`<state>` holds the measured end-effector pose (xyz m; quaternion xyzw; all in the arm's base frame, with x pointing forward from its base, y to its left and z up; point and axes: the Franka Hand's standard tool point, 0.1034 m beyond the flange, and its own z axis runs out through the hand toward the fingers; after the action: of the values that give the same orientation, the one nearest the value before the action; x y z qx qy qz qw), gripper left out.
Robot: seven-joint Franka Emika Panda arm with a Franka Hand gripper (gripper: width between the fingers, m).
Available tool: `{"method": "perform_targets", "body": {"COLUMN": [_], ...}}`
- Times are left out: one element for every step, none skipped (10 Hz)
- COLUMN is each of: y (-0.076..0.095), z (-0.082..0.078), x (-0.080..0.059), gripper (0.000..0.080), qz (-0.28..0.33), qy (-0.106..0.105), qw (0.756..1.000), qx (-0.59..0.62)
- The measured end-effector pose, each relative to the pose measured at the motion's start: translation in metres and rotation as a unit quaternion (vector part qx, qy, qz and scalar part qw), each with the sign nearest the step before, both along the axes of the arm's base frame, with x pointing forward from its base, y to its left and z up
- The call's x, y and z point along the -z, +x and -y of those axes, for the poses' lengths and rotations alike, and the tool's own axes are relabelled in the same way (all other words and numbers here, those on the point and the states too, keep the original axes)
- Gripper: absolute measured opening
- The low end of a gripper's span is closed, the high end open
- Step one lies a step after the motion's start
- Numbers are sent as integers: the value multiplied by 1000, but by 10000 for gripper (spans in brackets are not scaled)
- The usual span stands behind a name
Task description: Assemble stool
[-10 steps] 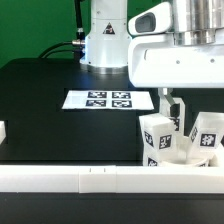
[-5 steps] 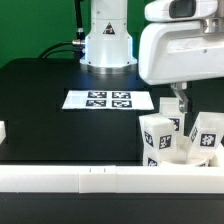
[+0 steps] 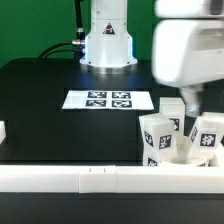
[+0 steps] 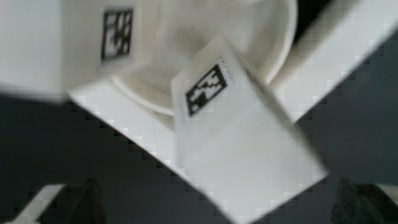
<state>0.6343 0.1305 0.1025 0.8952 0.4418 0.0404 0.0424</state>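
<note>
- Showing a black table filling most of the exterior view, with a green wall behind it.
- Lying flat near the table's middle: one marker board, carrying several black-and-white tags.
- Running along the near edge: one long white border rail.
- Standing at the back: the white robot base, with a dark cable trailing toward the exterior view's left.
- Clustering at the exterior view's right, just behind the rail: three blocky white stool legs countable, each tagged, touching or nearly touching one another.
- Appearing in the wrist view: one round white seat, with a tagged leg lying tilted across it.
- Hovering above that cluster: the gripper, fingers spread wide apart, clamping nothing.
- Blurring heavily in the wrist view; finer detail impossible to tell.
</note>
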Motion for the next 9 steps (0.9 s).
{"method": "perform_targets", "body": {"y": [0, 1, 2, 2, 0, -4, -5, -5, -3], "z": [1, 5, 7, 8, 8, 9, 8, 6, 8], "x": [-1, -1, -1, 0, 9, 19, 27, 31, 29], "gripper": [649, 649, 649, 649, 649, 649, 649, 649, 649], "qz": [-4, -4, -5, -6, -8, -16, -21, -23, -23], "qy": [-9, -16, -24, -31, -45, -46, -50, -48, -49], "qw": [999, 998, 995, 993, 986, 985, 983, 985, 985], "qx": [-34, -65, -95, -115, -162, -165, -173, -164, -162]}}
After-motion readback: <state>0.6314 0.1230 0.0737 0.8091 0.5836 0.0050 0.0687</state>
